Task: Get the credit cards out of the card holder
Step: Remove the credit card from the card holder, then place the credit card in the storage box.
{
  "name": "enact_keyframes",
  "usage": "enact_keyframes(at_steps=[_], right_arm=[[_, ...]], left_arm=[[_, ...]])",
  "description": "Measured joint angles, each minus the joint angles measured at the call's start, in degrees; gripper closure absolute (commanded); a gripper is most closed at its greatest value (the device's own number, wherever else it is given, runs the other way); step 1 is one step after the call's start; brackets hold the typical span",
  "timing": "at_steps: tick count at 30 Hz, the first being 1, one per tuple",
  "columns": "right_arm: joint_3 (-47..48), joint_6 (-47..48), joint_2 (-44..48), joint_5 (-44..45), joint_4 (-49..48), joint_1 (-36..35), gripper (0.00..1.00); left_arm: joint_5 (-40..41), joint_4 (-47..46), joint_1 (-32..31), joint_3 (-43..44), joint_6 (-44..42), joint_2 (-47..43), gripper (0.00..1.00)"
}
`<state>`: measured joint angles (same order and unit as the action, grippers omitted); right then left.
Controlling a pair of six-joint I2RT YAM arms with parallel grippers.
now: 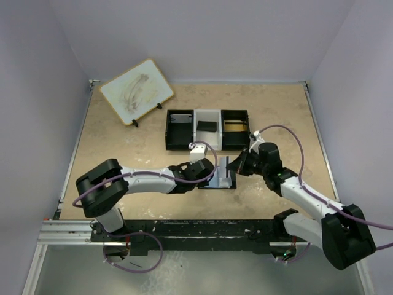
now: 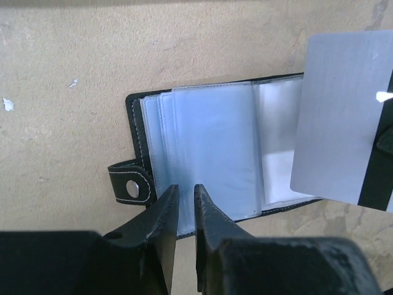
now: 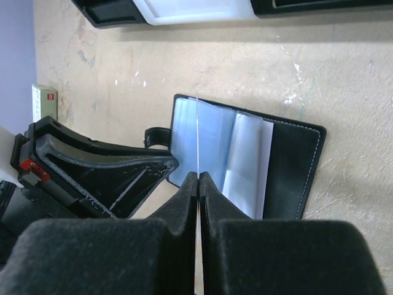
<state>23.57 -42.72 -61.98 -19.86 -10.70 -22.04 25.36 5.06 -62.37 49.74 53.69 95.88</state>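
The card holder [image 2: 202, 153] lies open on the table, black outside with pale blue-grey clear sleeves, its snap strap [image 2: 130, 187] at the left. My left gripper [image 2: 186, 190] is moving at its left edge, jaws a narrow gap apart with nothing between them. My right gripper [image 3: 198, 177] is shut on a pale grey credit card [image 2: 341, 117] with a dark stripe, held up above the holder's right half. That card shows edge-on as a thin white line [image 3: 198, 135] in the right wrist view. From above, both grippers [image 1: 212, 174] [image 1: 236, 165] meet over the card holder [image 1: 220, 180].
A black-and-white three-compartment tray [image 1: 207, 129] stands just behind the holder, with a dark item in its middle part. A little white-and-red box [image 1: 198, 149] is part of the left gripper. A whiteboard on a stand [image 1: 136, 91] leans at the back left.
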Motion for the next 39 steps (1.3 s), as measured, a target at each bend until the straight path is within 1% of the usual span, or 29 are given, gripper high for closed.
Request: enact_keyframes(at_steps=[4, 6, 9, 12, 13, 15, 17, 20, 24, 29, 32, 35, 39], right_arm=[[0.57, 1.77, 2.54, 0.02, 0.96, 0.00, 1.00], [0.66, 2.82, 3.48, -0.02, 0.76, 0.00, 1.00], [0.85, 4.55, 4.81, -0.31, -0.42, 0.00, 1.00], [2.14, 6.82, 5.73, -0.50, -1.29, -0.02, 1.00], [2.80, 7.67, 5.79, -0.55, -1.49, 0.00, 1.00], [5.01, 10.49, 5.73, -0.52, -1.73, -0.02, 1.00], [8.00, 13.68, 5.11, -0.50, -1.95, -0.04, 1.00], [13.68, 19.45, 2.64, -0.37, -2.23, -0.70, 1.00], [20.41, 28.65, -1.90, -0.92, -2.78, -2.51, 1.00], [26.40, 41.09, -7.96, -3.43, -1.31, -4.83, 1.00], [33.14, 48.22, -13.55, -5.53, 2.36, -5.92, 1.00], [41.94, 54.97, -20.20, -7.34, 7.23, -7.10, 1.00], [53.44, 63.04, -29.07, -7.78, 14.99, -8.76, 1.00]], left_arm=[[0.17, 1.46, 0.00, -0.17, -0.74, -3.56, 0.77], [0.74, 2.34, 0.00, -0.17, -0.87, -5.97, 0.72], [2.49, 4.79, 0.00, -0.17, -1.53, -9.79, 0.49], [5.73, 9.92, 0.22, 0.15, -2.58, -13.88, 0.35], [6.60, 11.82, 0.50, 0.55, -2.89, -14.86, 0.33], [8.13, 16.61, 2.25, 2.03, -4.24, -17.46, 0.31], [9.05, 20.44, 5.75, 3.69, -5.95, -20.81, 0.31], [9.99, 24.68, 12.15, 5.84, -8.72, -26.43, 0.29], [10.03, 29.24, 22.75, 7.98, -13.16, -32.28, 0.29], [8.22, 34.16, 36.11, 7.96, -18.43, -33.11, 0.28], [6.91, 34.95, 43.28, 6.58, -20.96, -33.81, 0.28], [6.91, 34.77, 46.71, 3.56, -21.84, -35.85, 0.28], [7.54, 34.95, 46.86, -0.42, -21.75, -39.34, 0.28]])
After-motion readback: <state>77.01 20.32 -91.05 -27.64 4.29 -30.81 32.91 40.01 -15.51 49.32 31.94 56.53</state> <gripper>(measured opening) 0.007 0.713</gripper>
